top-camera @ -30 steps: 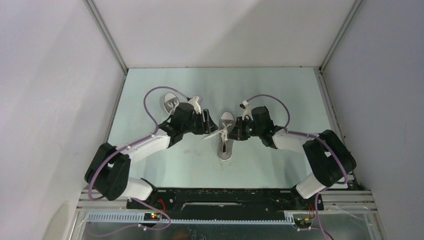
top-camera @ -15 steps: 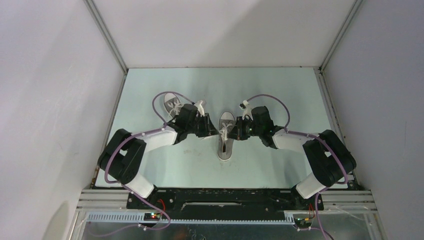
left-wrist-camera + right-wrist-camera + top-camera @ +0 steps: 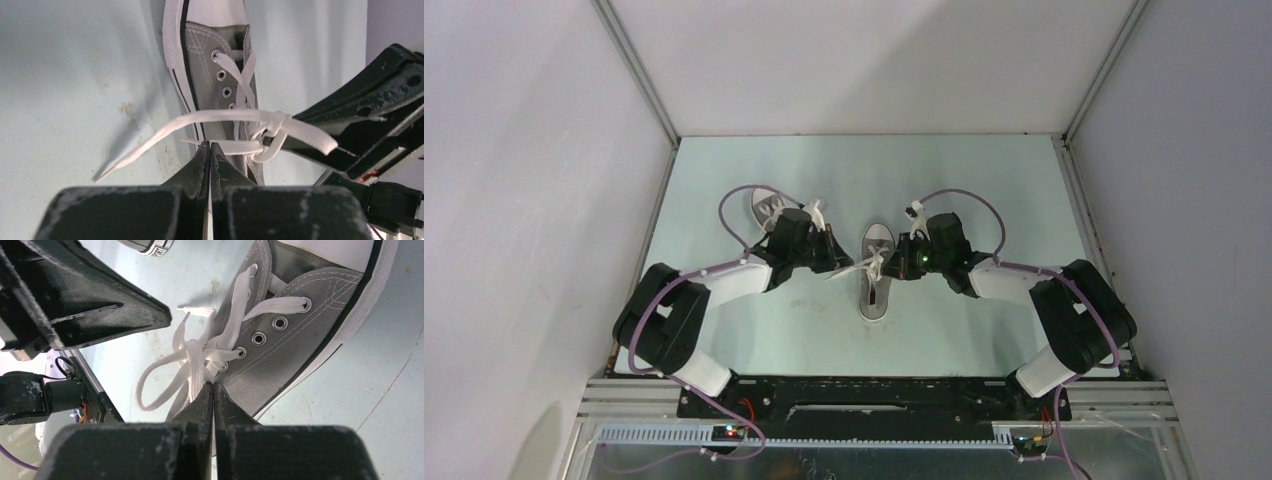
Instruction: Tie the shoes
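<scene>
The centre shoe point(image 3: 874, 295) lies mid-worktop point(image 3: 984, 180) with its long axis running near to far and its toe toward the far edge. The second shoe point(image 3: 764, 205) sits toward the far-left corner. The left hand point(image 3: 848, 264) and right hand point(image 3: 892, 262) flank the laces point(image 3: 215, 115), the right one nearer. Each is fully closed, apparently pinching a strand beside the knot point(image 3: 274, 131). Tightening calls for a pull across that axis.

From above, the left arm point(image 3: 729, 282) covers part of the far shoe point(image 3: 764, 204). Left wrist: the middle shoe point(image 3: 202, 50) loses its toe at the top edge, heel hidden behind the left gripper point(image 3: 209, 146). Lace point(image 3: 220, 116) pinched at those tips? Can't tell. Right wrist: far shoe just a sliver up top
</scene>
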{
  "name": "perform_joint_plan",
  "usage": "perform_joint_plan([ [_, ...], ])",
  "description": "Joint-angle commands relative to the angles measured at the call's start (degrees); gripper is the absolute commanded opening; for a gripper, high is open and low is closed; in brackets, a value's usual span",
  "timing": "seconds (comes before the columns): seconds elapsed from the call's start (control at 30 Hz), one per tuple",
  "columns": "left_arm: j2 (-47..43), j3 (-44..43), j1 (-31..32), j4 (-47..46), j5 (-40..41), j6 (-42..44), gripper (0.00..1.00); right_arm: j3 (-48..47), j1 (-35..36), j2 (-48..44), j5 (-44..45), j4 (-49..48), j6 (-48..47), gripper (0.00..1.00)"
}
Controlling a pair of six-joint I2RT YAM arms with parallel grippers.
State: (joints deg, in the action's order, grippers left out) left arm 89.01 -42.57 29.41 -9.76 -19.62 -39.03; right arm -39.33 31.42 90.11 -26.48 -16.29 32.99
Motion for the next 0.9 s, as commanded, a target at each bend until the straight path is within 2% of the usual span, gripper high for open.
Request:
perform_joint_plan([
  [0.0, -5.95, 0.94, -0.40, 1.84, 2.95, 1.86, 0.01, -1.54, 0.30, -2.06, 1.85, -0.08, -0.07, 0.00],
  [0.03, -6.66, 1.22, -0.34, 1.78, 2.49, 2.26, 0.08, -1.54, 0.35, -2.03, 1.53, -0.24, -0.04, 0.00],
  [0.1, -8.67, 2.09, -0.10, 0.24, 1.37, 2.50, 0.33, -1.58, 0.33, -1.78, 0.90, -0.91, 0.03, 0.00],
  [0.13, -9.77, 2.90, 0.13, -1.72, 0.43, 2.87, 0.42, -1.54, 0.34, -1.77, 0.47, -1.19, 0.13, 0.00],
  [0.23, -13.22, 3.42, 1.72, -3.66, -0.26, 5.43, 0.54, -1.54, 0.55, -1.68, -0.16, -1.86, 0.33, 0.00],
  [0.43, -14.93, 2.16, 5.73, -5.16, 0.15, 10.64, 0.64, -1.54, 0.91, -1.80, -1.08, -2.92, 0.58, 0.00],
  [0.53, -12.91, 0.05, 7.62, -3.73, 1.24, 12.23, 0.68, -1.54, 0.91, -1.72, -1.23, -3.34, 0.71, 0.00],
  [0.63, -10.16, -3.02, 9.05, -0.70, 2.18, 13.47, 0.75, -1.54, 0.90, -1.68, -1.33, -3.61, 0.89, 0.00],
  [0.73, -8.55, -4.54, 10.12, 0.83, 3.60, 13.98, 0.75, -1.54, 0.96, -1.44, -1.42, -3.75, 0.93, 0.00],
  [0.87, -6.72, -6.50, 10.31, 3.92, 6.54, 14.15, 0.70, -1.54, 0.97, -1.31, -1.64, -4.00, 1.02, 0.00],
])
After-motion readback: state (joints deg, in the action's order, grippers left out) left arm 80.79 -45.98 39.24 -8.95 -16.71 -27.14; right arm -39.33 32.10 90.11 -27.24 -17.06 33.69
